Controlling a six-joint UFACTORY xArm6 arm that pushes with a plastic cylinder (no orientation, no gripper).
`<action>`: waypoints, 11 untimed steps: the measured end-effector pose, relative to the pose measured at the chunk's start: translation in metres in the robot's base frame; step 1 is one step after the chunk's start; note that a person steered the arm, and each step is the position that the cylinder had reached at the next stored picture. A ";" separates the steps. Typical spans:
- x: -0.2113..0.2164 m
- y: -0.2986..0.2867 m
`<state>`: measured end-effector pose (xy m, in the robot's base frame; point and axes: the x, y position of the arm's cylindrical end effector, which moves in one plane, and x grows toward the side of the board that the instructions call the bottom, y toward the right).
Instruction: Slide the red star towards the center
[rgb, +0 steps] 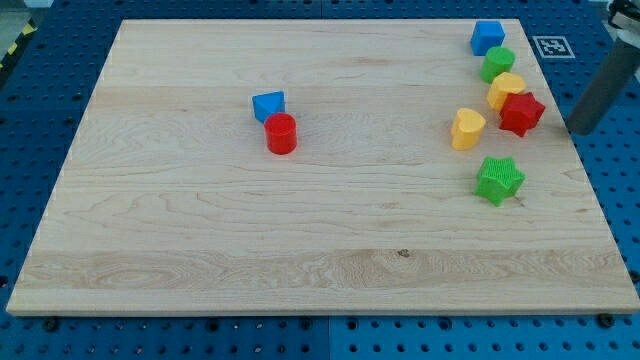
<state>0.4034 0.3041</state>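
Note:
The red star (521, 112) lies near the board's right edge, in the upper right part of the view. It touches a yellow block (504, 89) just above and to its left. My tip (579, 127) is the lower end of the dark rod coming down from the view's upper right. It stands just off the board's right edge, to the right of the red star, with a gap between them.
A blue block (487, 37) and a green block (498, 63) sit above the yellow one. A yellow heart-like block (466, 128) lies left of the star and a green star (499, 180) below it. A blue block (268, 104) and red cylinder (282, 133) touch each other left of centre.

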 end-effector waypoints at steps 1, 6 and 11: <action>-0.007 -0.023; -0.019 -0.135; -0.035 -0.206</action>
